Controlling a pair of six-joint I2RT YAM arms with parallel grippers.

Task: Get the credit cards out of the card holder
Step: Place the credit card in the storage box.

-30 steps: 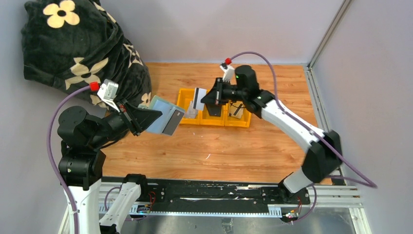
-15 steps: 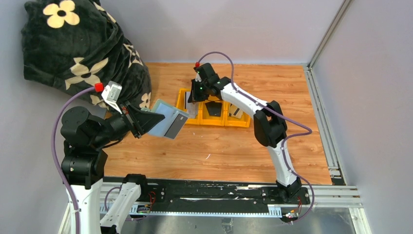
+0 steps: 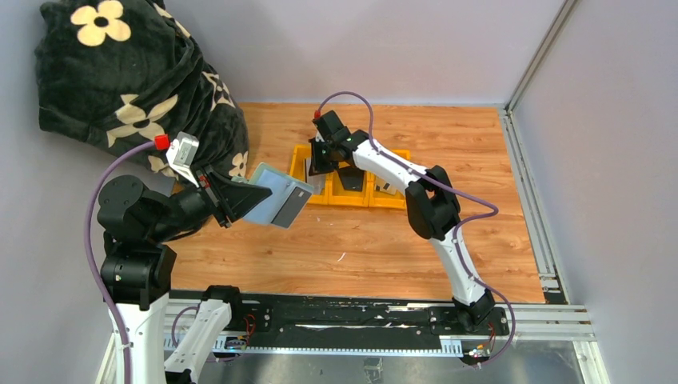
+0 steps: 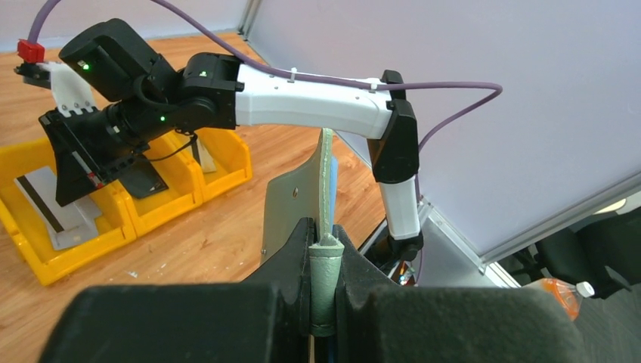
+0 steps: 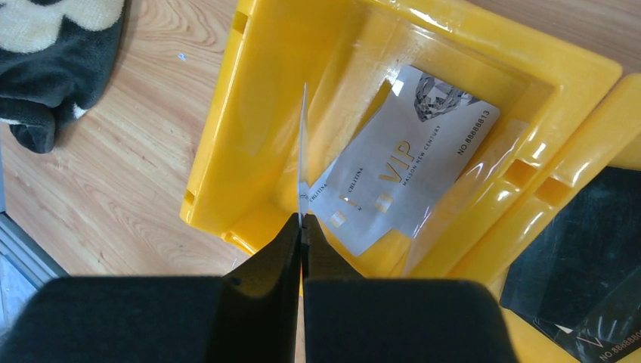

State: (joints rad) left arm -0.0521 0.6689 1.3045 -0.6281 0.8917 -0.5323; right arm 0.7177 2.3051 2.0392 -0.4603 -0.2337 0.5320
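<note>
Right gripper [image 5: 302, 227] pinches a credit card [image 5: 303, 151] (edge-on) over the yellow tray [image 5: 219, 128]; left gripper [image 4: 323, 234] clamps the card holder [image 4: 291, 204].

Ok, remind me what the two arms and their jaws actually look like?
Both match: the left arm and right arm have white links between bulky black joints. A purple cable loops along each, ending in a red connector at the wrist. Small green lights glow on the right arm's black housings. The jaws are plain matte black wedges.
</note>
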